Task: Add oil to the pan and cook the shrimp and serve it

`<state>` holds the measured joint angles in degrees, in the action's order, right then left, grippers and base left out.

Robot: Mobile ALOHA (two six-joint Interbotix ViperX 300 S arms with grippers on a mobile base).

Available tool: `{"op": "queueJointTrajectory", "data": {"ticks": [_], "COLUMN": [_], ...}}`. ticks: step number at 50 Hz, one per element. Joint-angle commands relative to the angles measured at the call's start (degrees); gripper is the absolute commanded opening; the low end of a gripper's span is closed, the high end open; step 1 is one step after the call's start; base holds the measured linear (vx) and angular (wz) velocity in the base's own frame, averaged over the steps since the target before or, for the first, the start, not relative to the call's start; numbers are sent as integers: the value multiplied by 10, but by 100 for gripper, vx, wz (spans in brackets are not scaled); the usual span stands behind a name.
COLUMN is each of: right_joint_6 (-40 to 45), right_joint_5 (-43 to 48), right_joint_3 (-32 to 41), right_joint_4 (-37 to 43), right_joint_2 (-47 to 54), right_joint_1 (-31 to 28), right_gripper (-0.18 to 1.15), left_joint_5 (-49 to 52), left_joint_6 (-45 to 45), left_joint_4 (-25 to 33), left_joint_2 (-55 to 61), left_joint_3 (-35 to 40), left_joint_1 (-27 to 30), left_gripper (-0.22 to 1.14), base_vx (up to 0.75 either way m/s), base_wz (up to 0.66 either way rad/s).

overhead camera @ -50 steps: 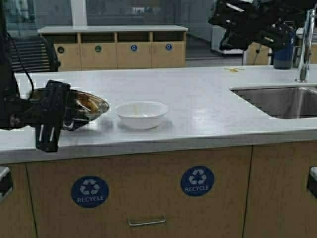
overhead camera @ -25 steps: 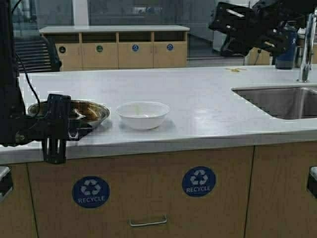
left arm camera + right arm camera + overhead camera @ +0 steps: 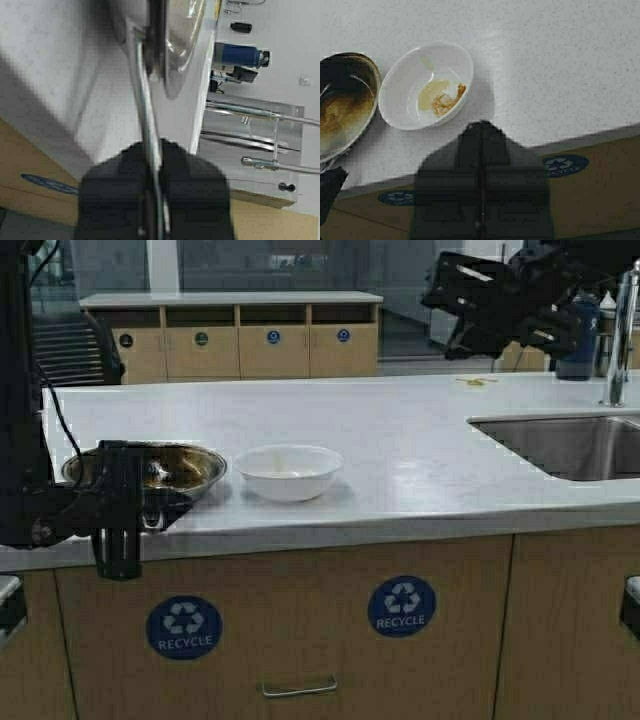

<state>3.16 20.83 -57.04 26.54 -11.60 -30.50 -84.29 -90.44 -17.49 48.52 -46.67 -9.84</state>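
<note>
Two arms: one working, one waiting above a grey table [image 3: 420, 455].
Left hand [image 3: 152, 165]: clamped on the short silver handle of the pan [image 3: 185, 462], gripping it from the table's near edge.
Pan: resting level on the table, just beside the white bowl [image 3: 288, 471] on the side away from the sink [image 3: 560, 445]; its inside is browned.
Shrimp [image 3: 447, 100]: a small orange-brown curl in the white bowl with a smear of oil, so the serving looks done.
Right hand [image 3: 481, 150]: fingers together on nothing, held high above the table, well beyond the bowl.
Step in hand: setting the pan down, by my reading.
Doing it well: let the base sit flat before releasing the handle, and back straight off so the pan does not nudge the bowl.
</note>
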Motion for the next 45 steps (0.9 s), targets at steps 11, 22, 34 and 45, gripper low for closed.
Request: {"op": "queueJointTrajectory", "data": {"ticks": [11, 22, 34, 45], "right_joint_6": [-1, -1, -1, -1], "right_joint_5": [1, 0, 0, 0], "right_joint_3": [13, 16, 18, 19], "right_joint_4": [-1, -1, -1, -1], "right_joint_2": [-5, -5, -5, -4], "right_joint_1": [-1, -2, -1, -1], "right_gripper": [6, 6, 6, 6], "left_joint_5": [-11, -43, -56, -58], "left_joint_6": [-6, -2, 14, 25], "left_joint_4": [-4, 2, 18, 24], "left_joint_2": [-6, -6, -10, -15], "left_joint_3": [2, -1, -2, -11], "left_joint_1": [-1, -2, -2, -2], "left_gripper": [4, 28, 102, 102], "base_vx": [0, 0, 0, 0], "base_wz": [0, 0, 0, 0]}}
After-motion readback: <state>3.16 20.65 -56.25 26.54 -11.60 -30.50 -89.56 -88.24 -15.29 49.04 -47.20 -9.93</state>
